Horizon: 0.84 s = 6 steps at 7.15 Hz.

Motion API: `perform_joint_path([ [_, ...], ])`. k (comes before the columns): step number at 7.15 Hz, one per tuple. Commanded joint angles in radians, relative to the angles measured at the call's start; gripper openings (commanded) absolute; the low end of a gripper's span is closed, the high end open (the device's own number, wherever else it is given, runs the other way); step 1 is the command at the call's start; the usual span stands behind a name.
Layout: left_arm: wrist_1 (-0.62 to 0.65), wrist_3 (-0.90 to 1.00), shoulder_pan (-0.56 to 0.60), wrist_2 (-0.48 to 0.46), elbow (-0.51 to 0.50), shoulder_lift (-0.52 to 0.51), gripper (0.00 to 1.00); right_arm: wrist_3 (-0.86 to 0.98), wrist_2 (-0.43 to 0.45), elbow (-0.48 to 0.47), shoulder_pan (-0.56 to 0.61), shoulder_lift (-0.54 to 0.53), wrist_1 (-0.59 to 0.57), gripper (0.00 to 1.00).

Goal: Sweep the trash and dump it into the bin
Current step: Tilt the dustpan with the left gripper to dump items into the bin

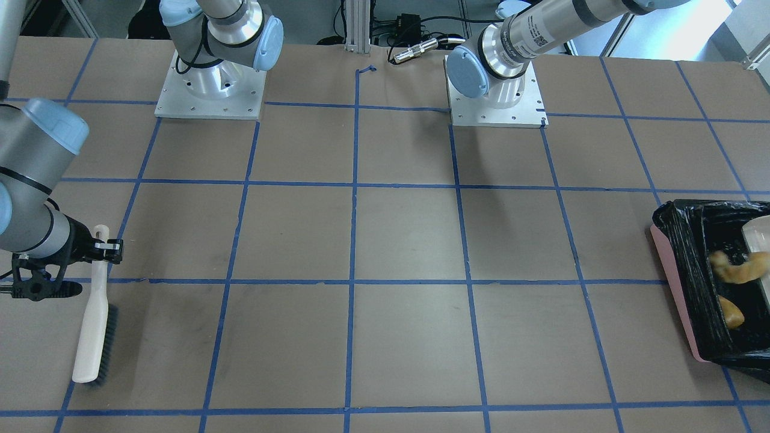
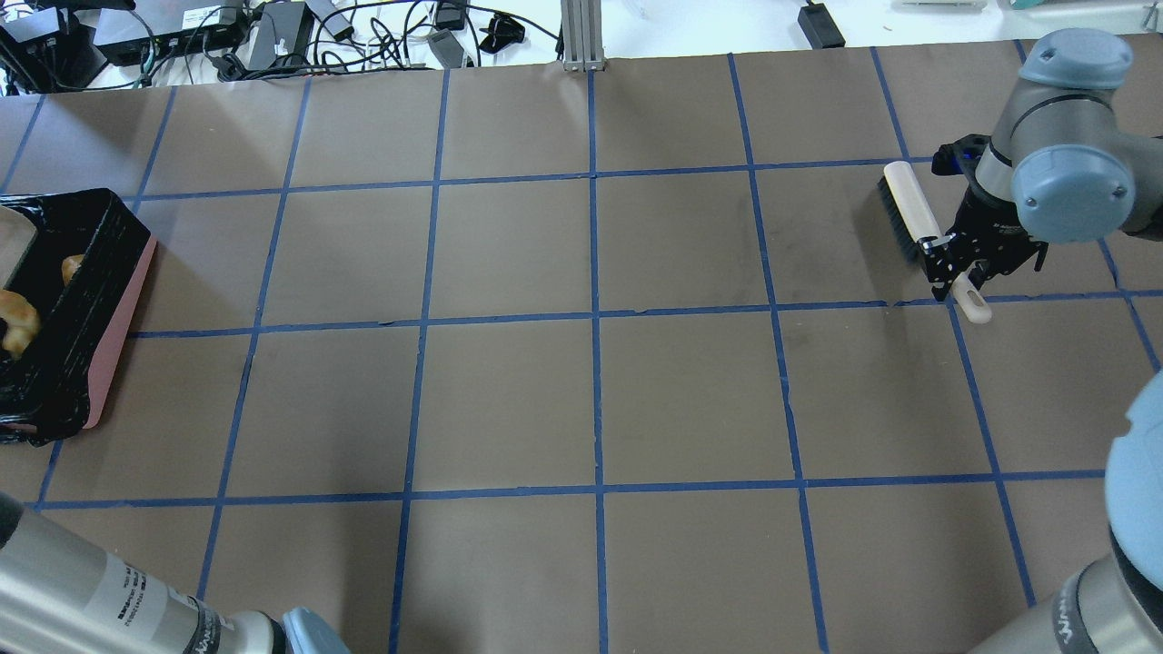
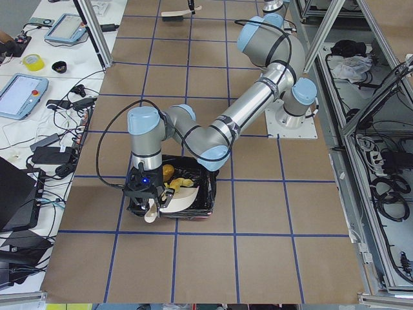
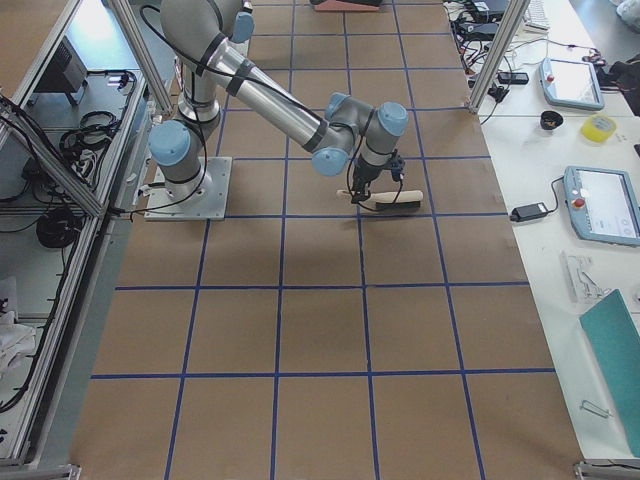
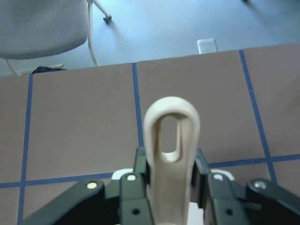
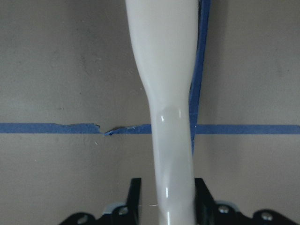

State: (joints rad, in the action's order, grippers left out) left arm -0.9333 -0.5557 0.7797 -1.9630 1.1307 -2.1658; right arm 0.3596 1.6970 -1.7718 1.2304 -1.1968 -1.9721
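Pinching dustpan (image 5: 171,136) in left jaws over bin (image 1: 672,282), frame right, to dump; pinching brush (image 1: 93,331) in right jaws, parked left.

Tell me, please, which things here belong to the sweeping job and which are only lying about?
For the job: brush, dustpan, bin, croissant, bread roll.
Lying about: cables, yellow tape roll, tablets, chair.
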Motion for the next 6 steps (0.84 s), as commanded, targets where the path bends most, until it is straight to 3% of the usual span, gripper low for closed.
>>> perform_joint_path([
  [1, 0.094, 0.081, 0.023, -0.031, 0.057, 0.040, 0.00, -0.005, 0.000, -0.002, 0.000, 0.000, 0.005, 0.61],
  [2, 0.096, 0.088, 0.045, -0.062, 0.066, 0.058, 0.00, -0.005, 0.000, -0.009, 0.000, -0.001, 0.001, 0.62],
  [3, 0.099, 0.094, 0.081, -0.098, 0.090, 0.081, 0.00, -0.005, -0.002, -0.012, 0.000, -0.006, -0.001, 0.68],
  [4, 0.185, 0.094, 0.095, -0.117, 0.137, 0.101, 0.00, -0.005, -0.002, -0.006, 0.000, -0.007, -0.029, 0.78],
  [6, 0.631, 0.172, 0.096, -0.131, 0.272, 0.077, 0.00, -0.005, -0.049, 0.000, 0.001, -0.059, -0.062, 0.98],
])
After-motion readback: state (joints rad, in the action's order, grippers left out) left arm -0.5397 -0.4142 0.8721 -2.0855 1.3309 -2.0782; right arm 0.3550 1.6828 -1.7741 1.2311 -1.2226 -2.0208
